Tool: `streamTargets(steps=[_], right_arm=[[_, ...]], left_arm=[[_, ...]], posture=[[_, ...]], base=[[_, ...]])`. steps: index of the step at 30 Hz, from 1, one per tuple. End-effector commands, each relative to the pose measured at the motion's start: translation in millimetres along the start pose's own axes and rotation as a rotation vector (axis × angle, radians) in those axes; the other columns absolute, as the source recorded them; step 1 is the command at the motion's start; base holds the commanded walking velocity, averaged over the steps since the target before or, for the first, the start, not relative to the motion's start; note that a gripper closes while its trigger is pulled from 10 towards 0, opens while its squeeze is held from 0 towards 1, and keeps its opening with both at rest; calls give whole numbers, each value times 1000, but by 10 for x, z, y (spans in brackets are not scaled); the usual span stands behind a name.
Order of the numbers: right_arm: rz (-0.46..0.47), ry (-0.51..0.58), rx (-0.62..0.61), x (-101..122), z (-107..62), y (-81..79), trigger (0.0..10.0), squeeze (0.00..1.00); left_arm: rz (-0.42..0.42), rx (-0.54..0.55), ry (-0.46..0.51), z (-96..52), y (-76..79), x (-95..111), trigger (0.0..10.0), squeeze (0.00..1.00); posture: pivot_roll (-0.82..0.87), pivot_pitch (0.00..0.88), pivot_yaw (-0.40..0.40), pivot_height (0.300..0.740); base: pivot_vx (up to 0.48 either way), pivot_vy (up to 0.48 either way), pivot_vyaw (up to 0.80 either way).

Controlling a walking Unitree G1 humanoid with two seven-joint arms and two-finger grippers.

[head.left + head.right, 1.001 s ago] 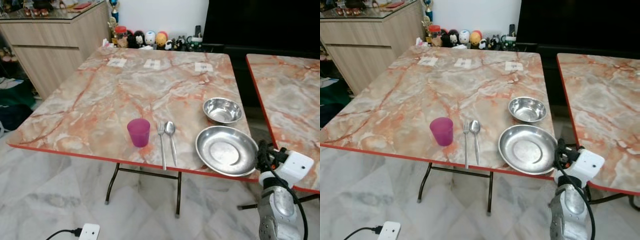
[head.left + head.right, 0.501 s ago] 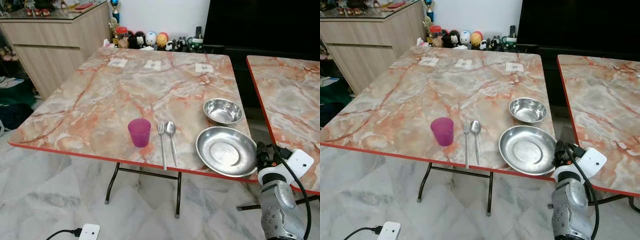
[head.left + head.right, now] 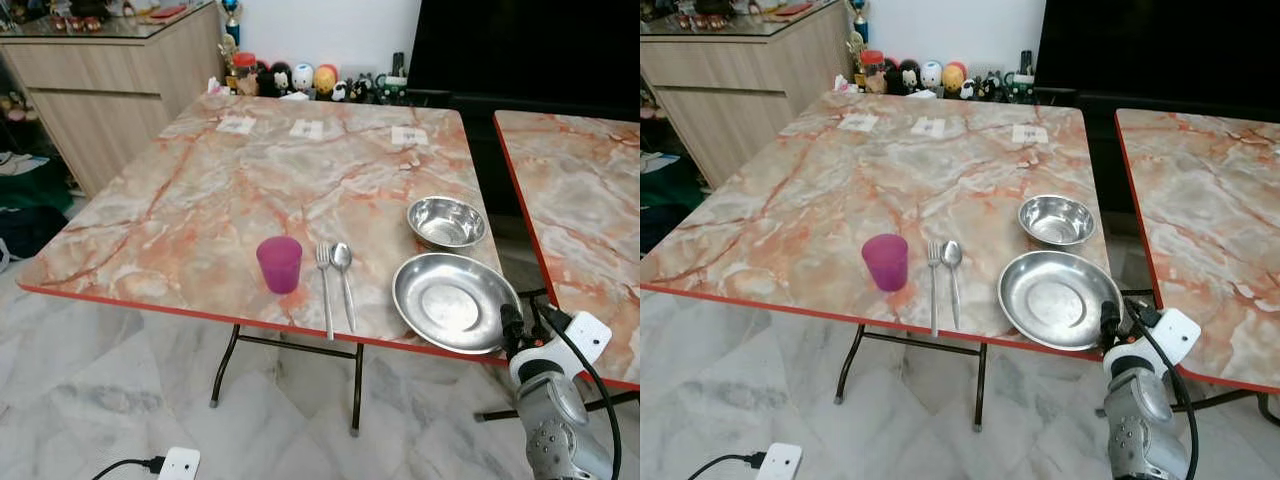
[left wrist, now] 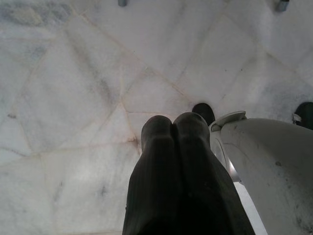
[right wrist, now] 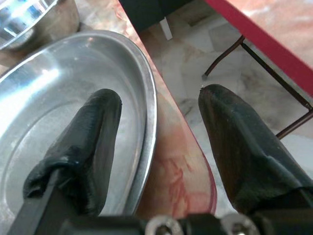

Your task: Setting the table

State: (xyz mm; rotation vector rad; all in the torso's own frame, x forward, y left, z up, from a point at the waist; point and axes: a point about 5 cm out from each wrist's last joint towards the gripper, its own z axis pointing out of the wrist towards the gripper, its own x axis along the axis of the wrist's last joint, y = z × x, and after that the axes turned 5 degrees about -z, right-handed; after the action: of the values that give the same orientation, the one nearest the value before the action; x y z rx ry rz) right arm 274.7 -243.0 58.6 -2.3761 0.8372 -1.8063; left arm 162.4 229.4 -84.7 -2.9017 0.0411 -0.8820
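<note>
A glossy marble-patterned top is seen on the table (image 3: 250,170); the plate (image 3: 452,301) and bowl (image 3: 445,221) are made of shiny metal.

Floor: pale grey-white marble tiles (image 3: 110,400)
Main table: orange-veined marble top (image 3: 250,190), red edge, folding metal legs
Second table: same pattern (image 3: 590,190), to the right
Cabinet: light wood sideboard (image 3: 110,90), far left
Wall: white (image 3: 320,30)
Far right: dark panel (image 3: 520,45)
</note>
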Motion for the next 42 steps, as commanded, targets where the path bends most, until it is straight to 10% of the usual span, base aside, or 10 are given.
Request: streamTargets(steps=[1, 3, 4, 5, 6, 18, 20, 42], right_arm=[[9, -10, 0, 5, 15, 14, 0, 0], [11, -12, 7, 3, 21, 0, 0, 0], [14, -14, 14, 1, 24, -12, 6275, 0], [10, -18, 20, -2, 26, -22, 6275, 0], [7, -22, 25, -8, 30, -35, 10000, 0], [6, -54, 46, -61, 44, -72, 9961, 0], [18, -48, 54, -61, 47, -83, 0, 0], [16, -52, 35, -125, 23, -83, 0, 0]], left_arm=[[10, -3, -13, -1, 16, -24, 10000, 0], [10, -2, -13, -1, 15, -22, 10000, 0], [10, -2, -13, -1, 15, -22, 10000, 0], [10, -2, -13, -1, 15, -21, 10000, 0], [10, -2, -12, -1, 15, -21, 10000, 0], [11, -2, -11, 0, 17, -17, 10000, 0], [12, -2, -11, 0, 18, -17, 10000, 0], [14, -10, -16, 1, 21, -18, 10000, 0]], posture=[[83, 0, -17, 740], [83, 0, -17, 740], [83, 0, -17, 740], [84, 0, -17, 740], [84, 0, -17, 740], [85, 0, -18, 740], [85, 0, -18, 740], [85, 0, -17, 740]], base=[[0, 0, 0], [0, 0, 0], [0, 0, 0], [0, 0, 0], [0, 0, 0], [0, 0, 0], [0, 0, 0], [0, 0, 0]])
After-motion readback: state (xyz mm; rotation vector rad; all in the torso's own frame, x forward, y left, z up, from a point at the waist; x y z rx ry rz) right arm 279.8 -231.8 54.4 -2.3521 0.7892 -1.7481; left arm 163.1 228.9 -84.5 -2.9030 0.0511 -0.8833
